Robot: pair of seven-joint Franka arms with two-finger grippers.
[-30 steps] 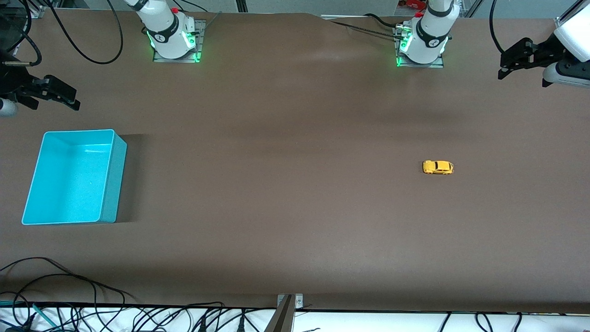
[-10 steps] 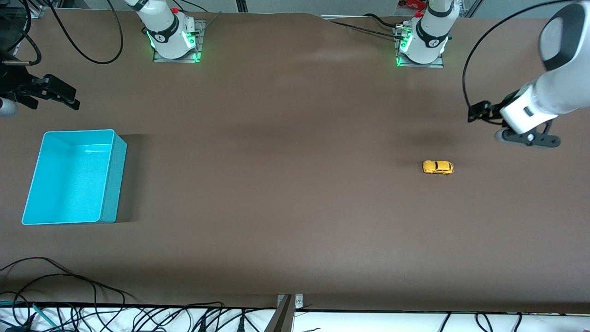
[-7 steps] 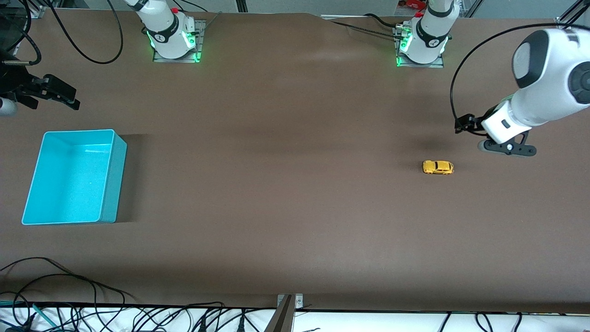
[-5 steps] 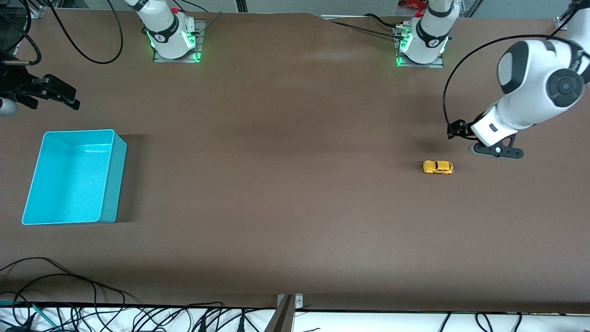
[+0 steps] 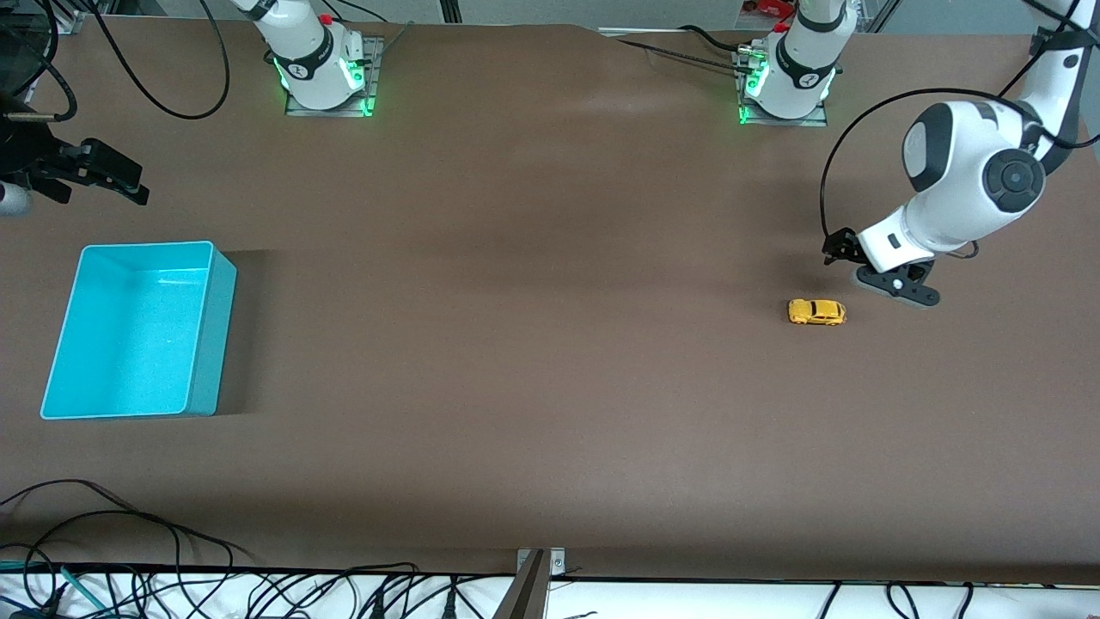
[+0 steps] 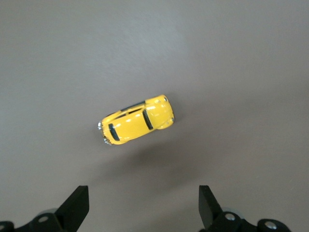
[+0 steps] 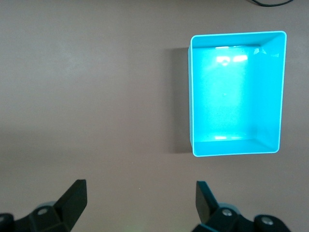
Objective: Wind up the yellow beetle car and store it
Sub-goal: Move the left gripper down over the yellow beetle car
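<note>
Yellow beetle car [image 5: 816, 311] is seen resting on the table [image 5: 533, 361], well apart from the turquoise bin [image 5: 137, 331]. Near that bin the right gripper [image 5: 94, 176] waits, fingers spread wide. Just beside the car, the left gripper [image 5: 868, 271] hangs wide open; a misaligned descent could nudge the car rolling.
</note>
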